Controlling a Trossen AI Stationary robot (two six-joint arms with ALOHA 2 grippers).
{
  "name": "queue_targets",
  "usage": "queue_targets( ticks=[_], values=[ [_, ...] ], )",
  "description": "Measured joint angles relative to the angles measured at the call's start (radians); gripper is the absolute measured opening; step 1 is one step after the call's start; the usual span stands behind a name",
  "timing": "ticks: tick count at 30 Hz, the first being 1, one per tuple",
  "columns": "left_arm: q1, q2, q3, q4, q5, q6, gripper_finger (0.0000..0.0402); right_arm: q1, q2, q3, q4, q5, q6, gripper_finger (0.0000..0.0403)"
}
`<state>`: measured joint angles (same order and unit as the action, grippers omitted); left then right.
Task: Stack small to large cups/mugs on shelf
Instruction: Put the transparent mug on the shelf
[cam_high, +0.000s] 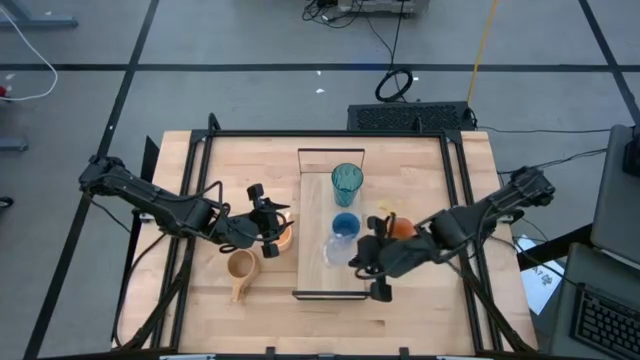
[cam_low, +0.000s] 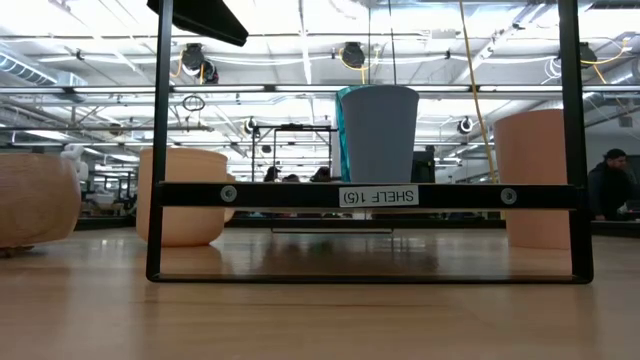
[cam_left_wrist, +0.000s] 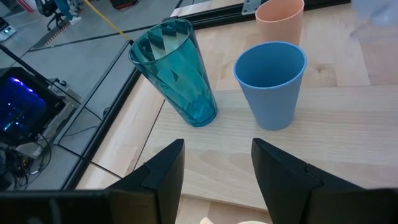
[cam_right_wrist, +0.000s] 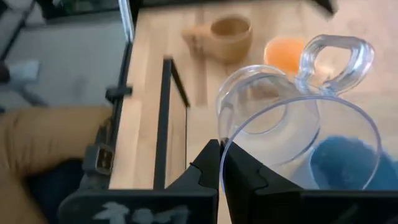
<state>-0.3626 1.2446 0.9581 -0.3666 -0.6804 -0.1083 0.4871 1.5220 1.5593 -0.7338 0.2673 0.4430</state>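
The shelf is a narrow light-wood board in the table's middle. On it stand the teal tumbler and the blue cup; both also show in the left wrist view. My right gripper is shut on the clear glass, which has a handle, over the shelf's near half. The orange cup stands on the table right of the shelf. My left gripper is open well above the orange mug, left of the shelf. The tan mug stands nearer. My right gripper pinches the clear glass's wall at its rim, one finger inside and one outside. It holds the side opposite the handle. The fingers come from the table's right, slanting down. Whether the glass's base rests on the shelf, I cannot tell.
Dark rails close the shelf's short ends; the near one bears a white label. Black frame bars run along the table's left and right sides. Bare shelf board lies behind the teal tumbler and near the front rail.
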Motion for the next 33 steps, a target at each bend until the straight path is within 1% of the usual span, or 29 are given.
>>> queue_targets(
  ticks=[8, 14, 18, 22, 33],
  values=[
    [0.000, 0.000, 0.000, 0.000, 0.000, 0.000, 0.0188, -0.040, 0.061, 0.009, -0.141, -0.101, 0.043, 0.0000],
    [0.000, 0.000, 0.000, 0.000, 0.000, 0.000, 0.0189, -0.049, 0.106, 0.009, -0.145, -0.185, 0.035, 0.0000],
    [0.000, 0.000, 0.000, 0.001, 0.000, 0.000, 0.0188, -0.048, 0.140, 0.009, -0.146, -0.221, -0.028, 0.0000],
    [0.000, 0.000, 0.000, 0.001, 0.000, 0.000, 0.0188, -0.048, 0.165, 0.009, -0.147, -0.222, -0.068, 0.0000],
    [0.000, 0.000, 0.000, 0.000, -0.001, 0.000, 0.0189, -0.046, 0.166, -0.009, -0.150, -0.232, -0.134, 0.0000]
  ],
)
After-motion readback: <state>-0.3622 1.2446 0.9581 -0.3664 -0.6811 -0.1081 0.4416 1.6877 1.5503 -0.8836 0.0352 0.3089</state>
